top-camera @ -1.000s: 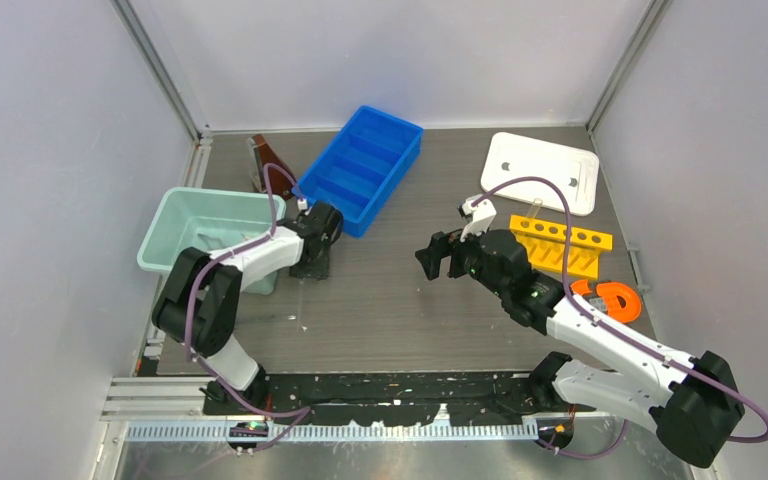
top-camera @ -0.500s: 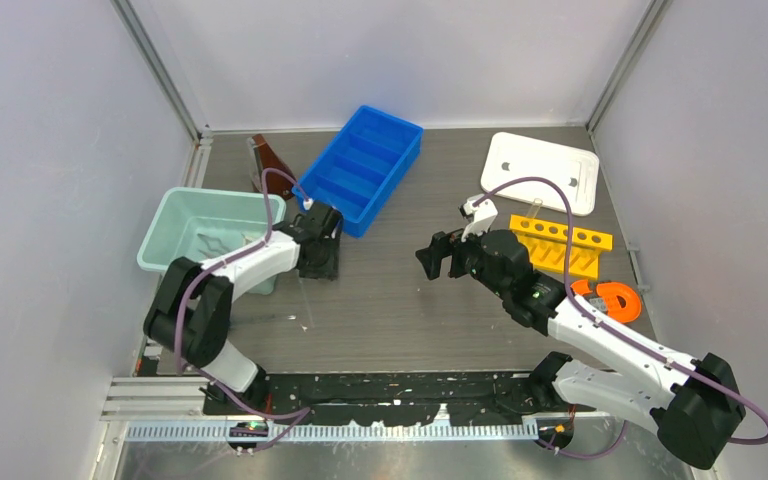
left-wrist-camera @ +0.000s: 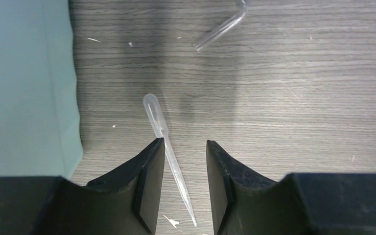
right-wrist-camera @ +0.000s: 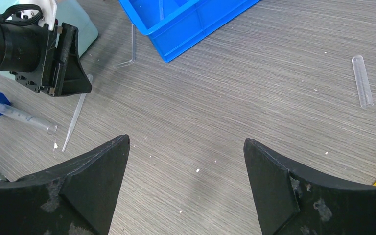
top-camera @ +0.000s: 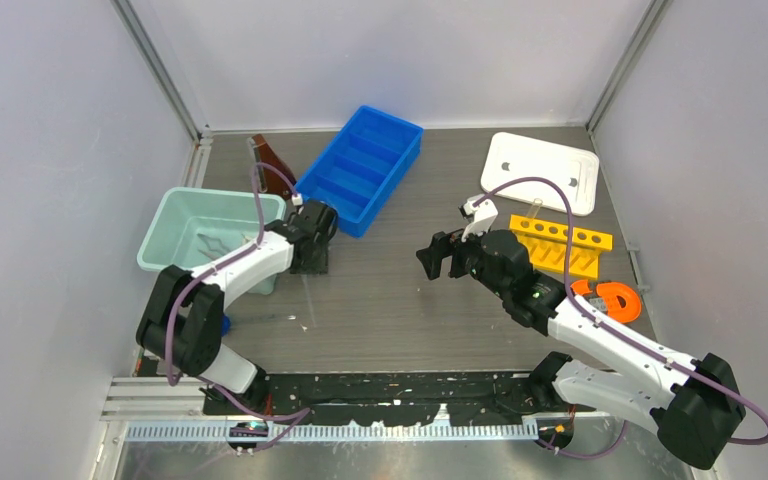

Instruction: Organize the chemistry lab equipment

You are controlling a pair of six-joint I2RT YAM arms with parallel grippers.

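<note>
A clear plastic pipette lies flat on the wooden table, bulb pointing away. My left gripper hangs over it, open, with the jaws either side of the stem. The stem runs close to the left finger and there is a gap to the right one. From above, the left gripper sits beside the teal bin. My right gripper stands wide open and empty over bare table at mid-table. A blue-capped tube, a bent glass tube and a clear test tube lie loose.
A blue divided tray stands at the back centre, with a brown item left of it. The white lid lies at the back right, the yellow holed rack in front of it, and an orange round piece nearer.
The left arm's elbow has swung toward the near left and its gripper has shifted slightly over the pipette. Its jaws have narrowed a little. The right arm has not moved.
</note>
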